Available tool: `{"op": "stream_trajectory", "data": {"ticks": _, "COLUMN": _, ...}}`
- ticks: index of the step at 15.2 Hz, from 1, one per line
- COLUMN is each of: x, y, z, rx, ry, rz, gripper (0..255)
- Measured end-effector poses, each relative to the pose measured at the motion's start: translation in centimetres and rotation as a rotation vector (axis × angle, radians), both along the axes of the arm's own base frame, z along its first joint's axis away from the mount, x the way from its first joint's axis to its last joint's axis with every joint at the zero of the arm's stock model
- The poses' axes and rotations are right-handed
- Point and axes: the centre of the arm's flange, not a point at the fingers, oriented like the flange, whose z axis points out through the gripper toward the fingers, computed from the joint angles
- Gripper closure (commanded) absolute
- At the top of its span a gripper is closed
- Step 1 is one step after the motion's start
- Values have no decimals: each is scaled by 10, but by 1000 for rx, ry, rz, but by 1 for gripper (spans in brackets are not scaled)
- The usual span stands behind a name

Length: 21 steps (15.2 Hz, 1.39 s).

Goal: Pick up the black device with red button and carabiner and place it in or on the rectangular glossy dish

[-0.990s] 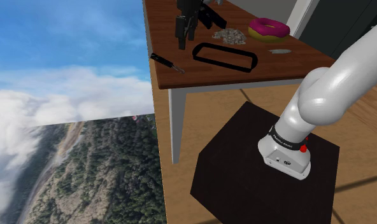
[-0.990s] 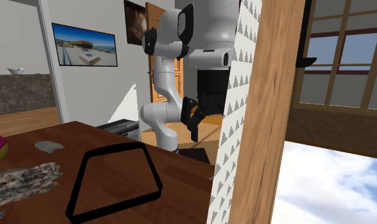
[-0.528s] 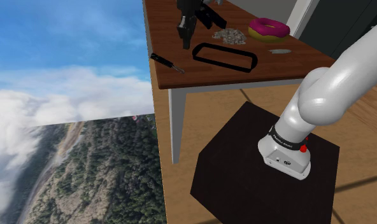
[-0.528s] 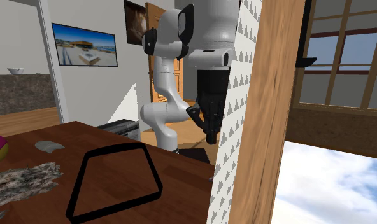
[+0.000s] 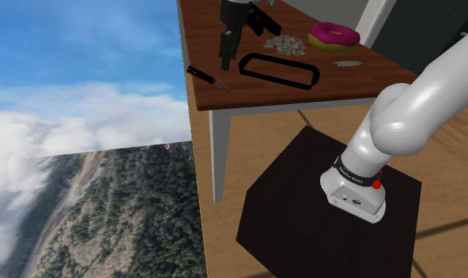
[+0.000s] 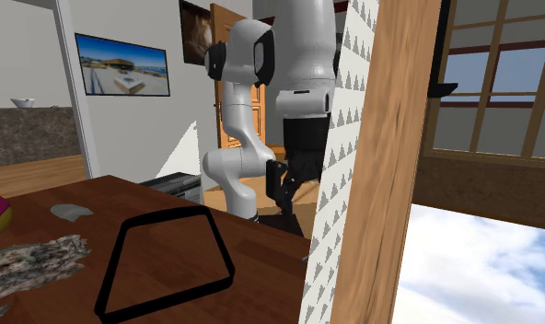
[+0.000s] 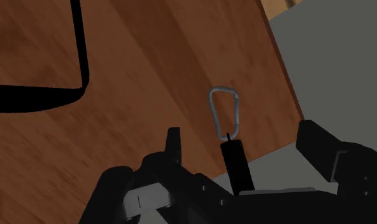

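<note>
The gripper stood wide open and empty above the black device. The device lay near the worktop edge, upper left in the shoulder view and apart from the dish. Recommendation: descend straight and close across the body, not the carabiner.

tabletop: brown grained wood is shown, smooth, faintly sheened | carabiner: polished grey metal is seen | black device: matt finish is rendered | dish: rim is drawn flat black | arm: glossy white shell is seen
</note>
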Motion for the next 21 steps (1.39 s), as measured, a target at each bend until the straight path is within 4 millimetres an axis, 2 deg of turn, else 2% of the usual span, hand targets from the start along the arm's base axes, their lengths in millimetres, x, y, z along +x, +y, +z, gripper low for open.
{"op": "stream_trajectory", "data": {"ticks": 3, "x": 1, "y": 4, "z": -33, "rx": 45, "ry": -84, "rz": 130, "gripper": 0}}
{"op": "stream_trajectory", "data": {"ticks": 9, "x": 4, "y": 7, "z": -67, "rx": 53, "ry": -106, "rz": 158, "gripper": 0}}
{"op": "stream_trajectory", "data": {"ticks": 11, "x": 5, "y": 7, "z": -73, "rx": 53, "ry": -106, "rz": 158, "gripper": 0}}
{"op": "stream_trajectory", "data": {"ticks": 17, "x": 6, "y": 7, "z": -75, "rx": 54, "ry": -107, "rz": 158, "gripper": 0}}
{"op": "stream_trajectory", "data": {"ticks": 18, "x": 6, "y": 7, "z": -75, "rx": 54, "ry": -107, "rz": 158, "gripper": 255}}
{"op": "stream_trajectory", "data": {"ticks": 21, "x": 6, "y": 7, "z": -75, "rx": 54, "ry": -107, "rz": 158, "gripper": 255}}
